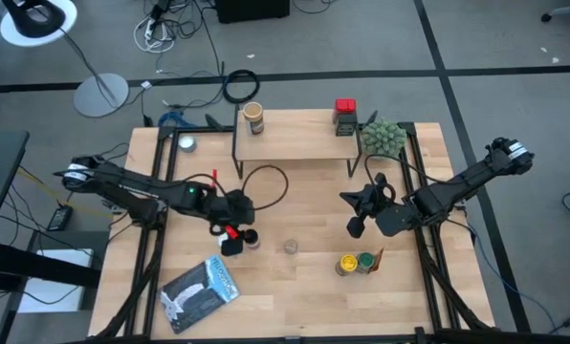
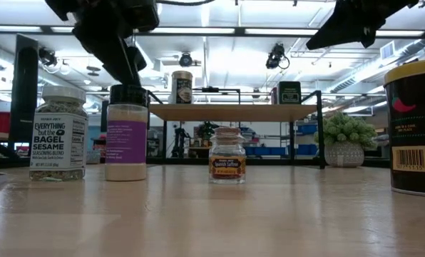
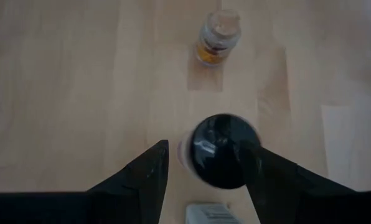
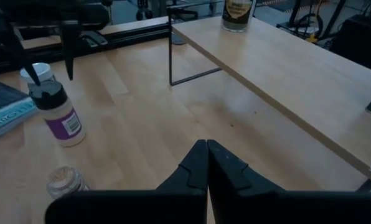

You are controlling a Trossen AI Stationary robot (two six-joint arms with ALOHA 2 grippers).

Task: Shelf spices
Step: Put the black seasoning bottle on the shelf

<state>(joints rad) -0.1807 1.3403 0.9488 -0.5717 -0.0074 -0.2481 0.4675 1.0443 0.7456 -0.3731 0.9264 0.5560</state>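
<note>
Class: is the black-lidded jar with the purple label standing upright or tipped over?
Upright. The purple-label jar stands on its base on the table, black lid up, beneath the left gripper.

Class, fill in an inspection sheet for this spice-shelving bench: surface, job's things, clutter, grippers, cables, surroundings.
Surface: light wood table.
Job's things: shelf carries a tan-lidded jar and a red-lidded tin; black-lidded jar, bagel-seasoning jar, small cork-topped jar and two tins stand on the table.
Clutter: blue-and-white book, green plant.
Grippers: left gripper straddles the black-lidded jar; right gripper shut, empty, above the table.
Cables: black loop on the table.
Surroundings: lamp base, floor cables.
</note>
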